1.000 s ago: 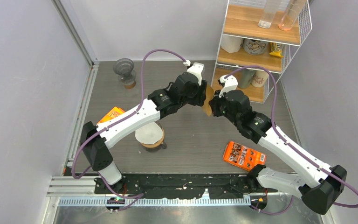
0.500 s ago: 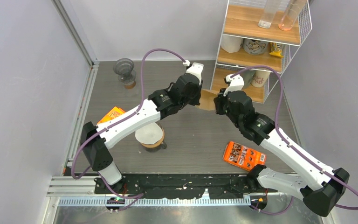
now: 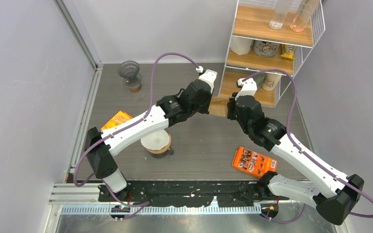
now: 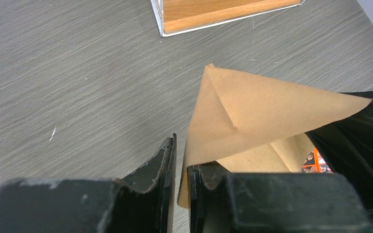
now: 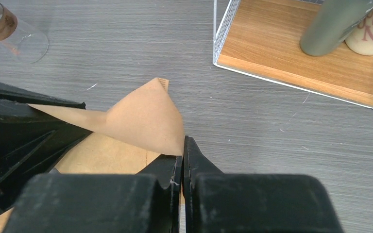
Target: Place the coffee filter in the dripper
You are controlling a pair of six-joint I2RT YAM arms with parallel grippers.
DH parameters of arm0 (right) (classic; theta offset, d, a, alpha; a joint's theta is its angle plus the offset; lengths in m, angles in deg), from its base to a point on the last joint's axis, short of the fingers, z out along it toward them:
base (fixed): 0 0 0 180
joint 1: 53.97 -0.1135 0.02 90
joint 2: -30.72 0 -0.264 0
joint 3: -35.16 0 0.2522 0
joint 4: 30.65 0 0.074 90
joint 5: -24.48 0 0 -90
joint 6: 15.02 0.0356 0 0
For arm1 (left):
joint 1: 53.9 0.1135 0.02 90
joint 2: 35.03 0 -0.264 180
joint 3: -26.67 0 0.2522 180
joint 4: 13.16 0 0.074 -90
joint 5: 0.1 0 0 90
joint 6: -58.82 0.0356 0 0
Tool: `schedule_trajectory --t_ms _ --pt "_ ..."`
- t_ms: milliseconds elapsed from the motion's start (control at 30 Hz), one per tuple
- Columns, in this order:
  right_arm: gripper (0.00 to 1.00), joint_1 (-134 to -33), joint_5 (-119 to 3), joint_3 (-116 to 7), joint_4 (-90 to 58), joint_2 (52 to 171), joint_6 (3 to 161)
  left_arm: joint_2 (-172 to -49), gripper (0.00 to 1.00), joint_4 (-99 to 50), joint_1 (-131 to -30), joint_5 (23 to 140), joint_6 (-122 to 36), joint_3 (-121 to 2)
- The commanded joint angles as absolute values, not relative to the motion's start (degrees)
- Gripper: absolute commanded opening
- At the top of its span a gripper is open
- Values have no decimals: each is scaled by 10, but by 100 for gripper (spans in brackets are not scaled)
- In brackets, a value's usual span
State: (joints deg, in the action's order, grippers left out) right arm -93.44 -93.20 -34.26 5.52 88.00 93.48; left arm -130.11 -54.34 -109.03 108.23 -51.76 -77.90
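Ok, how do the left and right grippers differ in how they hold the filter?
The left gripper reaches in from the left of the filter, the right gripper from the right. The left's jaws show a narrow slit with paper running down it; the right's are nearly closed, nipping the paper's edge at the tips. Only the right is shut on the filter.

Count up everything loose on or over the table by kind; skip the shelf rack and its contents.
Orange packets: 2
Brown paper filter: 1
Clear glass vessel: 1
White cone-shaped cup: 1
Total: 5
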Motion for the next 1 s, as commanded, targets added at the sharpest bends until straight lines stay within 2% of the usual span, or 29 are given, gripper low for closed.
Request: schedule_trajectory --t_ms 0,167,500,667,800,967 --pt "5 -933 -986 -359 63 875 962 -1277 16 -573 -1086 1121 -512 -784" --pt "5 -933 -953 -351 48 865 963 -1271 8 -569 -1087 1114 -516 -783" --pt "9 -933 -863 -347 25 866 957 -1263 9 -548 -1088 1099 -515 -785" --pt "21 -933 -831 -355 30 872 958 -1264 9 -546 -1088 1101 -506 -793" --pt "38 -934 -831 -358 31 864 954 -1267 0 -552 -1088 1104 -500 -803" --pt "64 -933 -810 -362 41 835 946 -1280 0 -569 -1088 1126 -485 -823"
